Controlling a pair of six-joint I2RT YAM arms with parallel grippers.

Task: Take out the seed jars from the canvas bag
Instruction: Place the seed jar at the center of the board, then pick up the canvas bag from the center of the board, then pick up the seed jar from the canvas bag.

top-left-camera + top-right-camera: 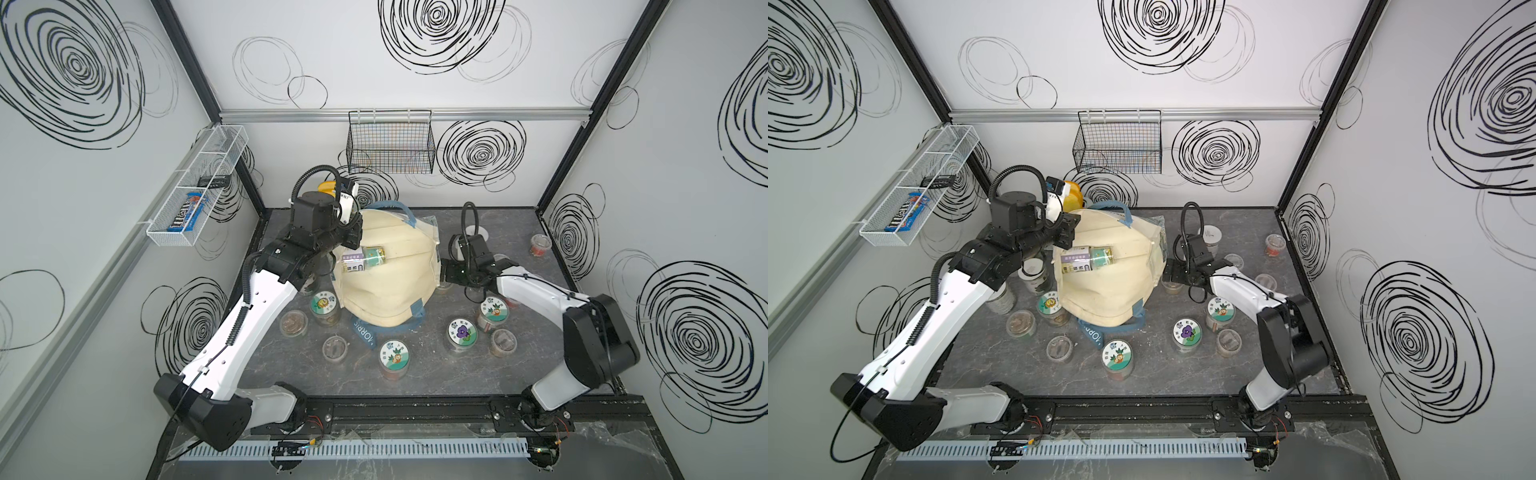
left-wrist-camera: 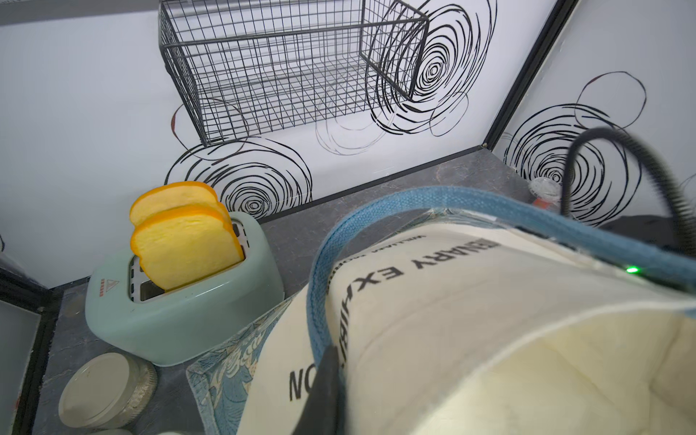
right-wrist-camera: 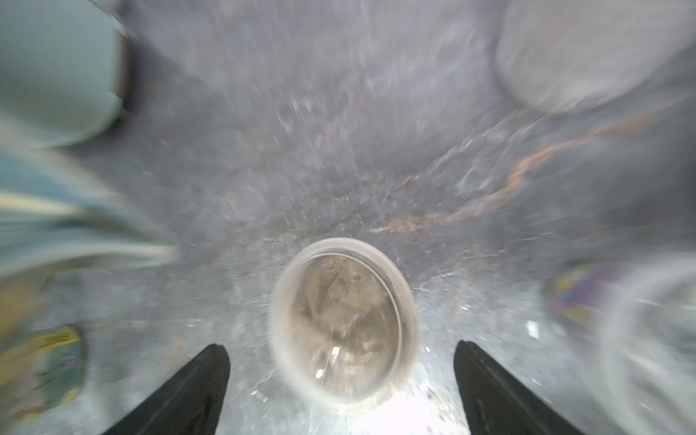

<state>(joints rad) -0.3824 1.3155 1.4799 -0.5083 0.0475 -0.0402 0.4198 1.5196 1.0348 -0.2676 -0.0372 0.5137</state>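
The cream canvas bag point(image 1: 386, 286) point(image 1: 1108, 291) stands mid-table, and a purple-white-labelled seed jar and a green-labelled one point(image 1: 361, 259) show in its mouth. My left gripper point(image 1: 353, 232) point(image 2: 331, 376) is shut on the bag's rim by the blue-grey strap point(image 2: 320, 286), holding it up. My right gripper point(image 1: 444, 272) point(image 3: 341, 346) hangs open just right of the bag. A clear-lidded seed jar point(image 3: 344, 324) of brown contents stands on the table under it, free between the fingers. Several more seed jars stand around the bag, such as a sticker-lidded jar point(image 1: 392, 357) and a red-filled jar point(image 1: 540, 244).
A mint toaster point(image 2: 184, 301) with two toast slices stands behind the bag at the back left, and a silver-lidded jar point(image 2: 109, 388) stands beside it. A black wire basket point(image 1: 390, 143) hangs on the back wall. A white wire shelf point(image 1: 195, 187) hangs on the left wall.
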